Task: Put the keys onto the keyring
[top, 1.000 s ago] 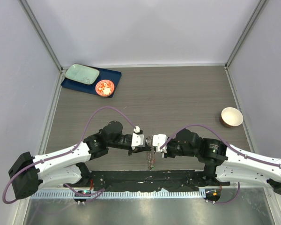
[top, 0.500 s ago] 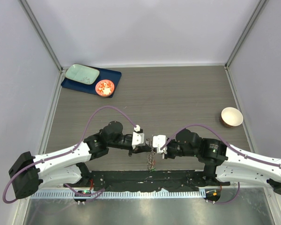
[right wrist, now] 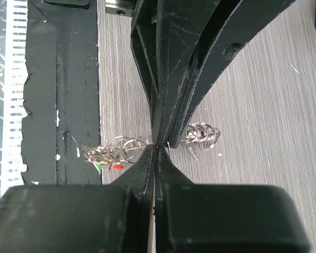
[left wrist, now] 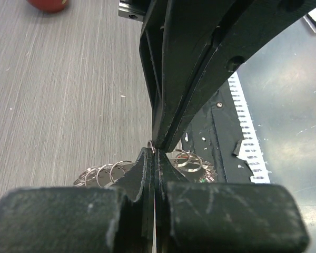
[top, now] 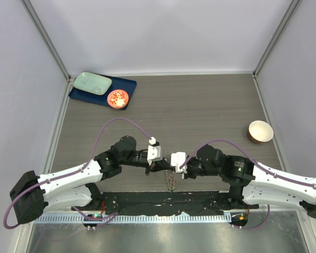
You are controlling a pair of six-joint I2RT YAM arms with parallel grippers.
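My left gripper (top: 165,166) and right gripper (top: 173,168) meet tip to tip over the table's near edge. Both are shut. A thin wire loop of the keyring (right wrist: 121,148) shows pinched right where the tips meet. In the left wrist view the left gripper (left wrist: 154,151) touches the opposing fingers (left wrist: 179,89). The right gripper (right wrist: 157,148) shows the same meeting from its side. The keyring (top: 171,182) is a bunch of small metal rings strung below and beyond the tips. A green tag (right wrist: 98,167) and a red tag (right wrist: 116,166) of the keys sit at its near end.
The black base plate (top: 163,200) runs along the near edge under the ring bunch. At the back left, a blue tray (top: 124,84) holds a teal plate (top: 92,83) and an orange-red dish (top: 118,98). A beige bowl (top: 260,131) stands at the right.
The two grippers have drawn slightly closer, and the left wrist has shifted a little away from the arm bases. The ring bunch below them has swung a little.
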